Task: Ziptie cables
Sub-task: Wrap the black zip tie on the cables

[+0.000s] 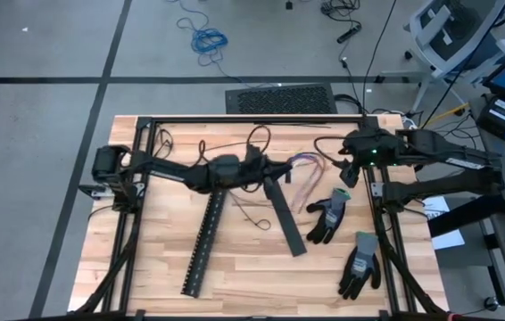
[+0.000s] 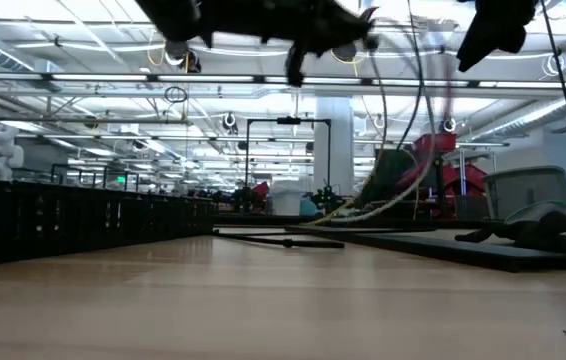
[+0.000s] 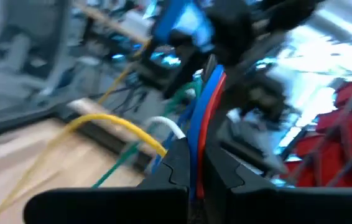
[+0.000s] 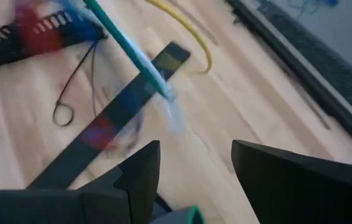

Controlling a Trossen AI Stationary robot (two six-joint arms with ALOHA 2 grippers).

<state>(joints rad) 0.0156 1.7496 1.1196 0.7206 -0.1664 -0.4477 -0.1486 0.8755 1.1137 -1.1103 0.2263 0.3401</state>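
The cables (image 1: pixel 307 176) are a loose bundle of coloured wires, raised at one end in my left gripper (image 1: pixel 281 169) over the table's middle. In the low view the cables (image 2: pixel 410 150) sag in a curve, and their lower end rests on the wood. The left wrist view shows blue and red wires (image 3: pixel 202 112) between my left gripper's (image 3: pixel 196 177) shut fingers, with yellow, green and white strands loose beside them. My right gripper (image 1: pixel 349 171) hovers open to the right of the bundle. In its wrist view, my right gripper (image 4: pixel 196 163) sees blurred wires (image 4: pixel 132 53) ahead, apart from its fingers. My left gripper pinches the blue and red wires (image 3: pixel 196 146) of the cable bundle between its two shut fingers. It holds them above the table. The bundle hangs slack from the hold, with its far end down on the table (image 2: pixel 363 212).
A black slotted strip (image 1: pixel 203 242) and a flat black bar (image 1: pixel 285 217) lie on the wood below the grippers. A thin dark ziptie loop (image 4: pixel 64 113) lies beside the bar. Two grey gloves (image 1: pixel 328 216) (image 1: pixel 360 265) lie on the right side. Dark loose strands (image 1: pixel 235 143) lie near the far edge.
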